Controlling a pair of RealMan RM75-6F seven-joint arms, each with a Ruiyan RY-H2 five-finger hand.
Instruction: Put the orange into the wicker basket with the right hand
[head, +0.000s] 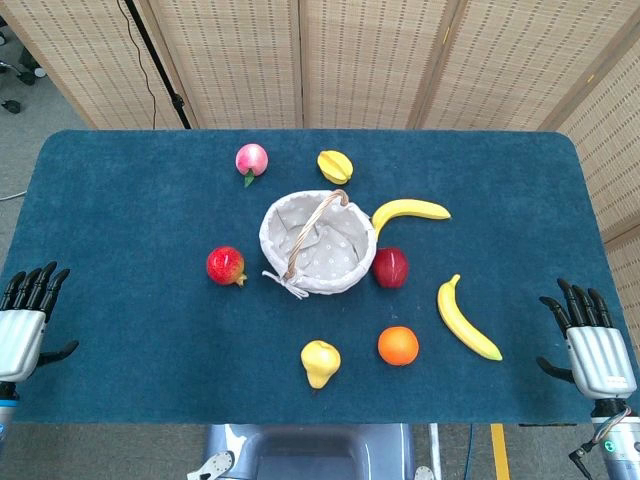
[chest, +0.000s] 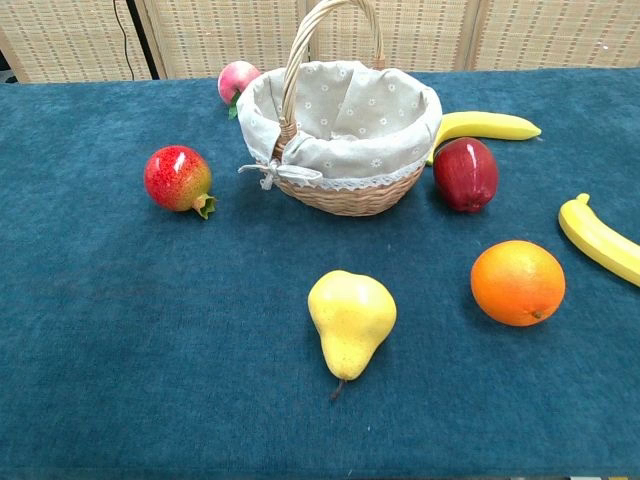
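The orange lies on the blue table, in front of and slightly right of the wicker basket. The basket has a flowered cloth lining, an upright handle, and nothing visible inside. My right hand hovers at the table's right front edge, fingers spread, holding nothing, well right of the orange. At the left front edge, my left hand is likewise open and empty. Neither hand shows in the chest view.
Around the basket lie a pomegranate, a peach, a yellow starfruit, a banana, a dark red apple and a pear. A second banana lies between the orange and my right hand.
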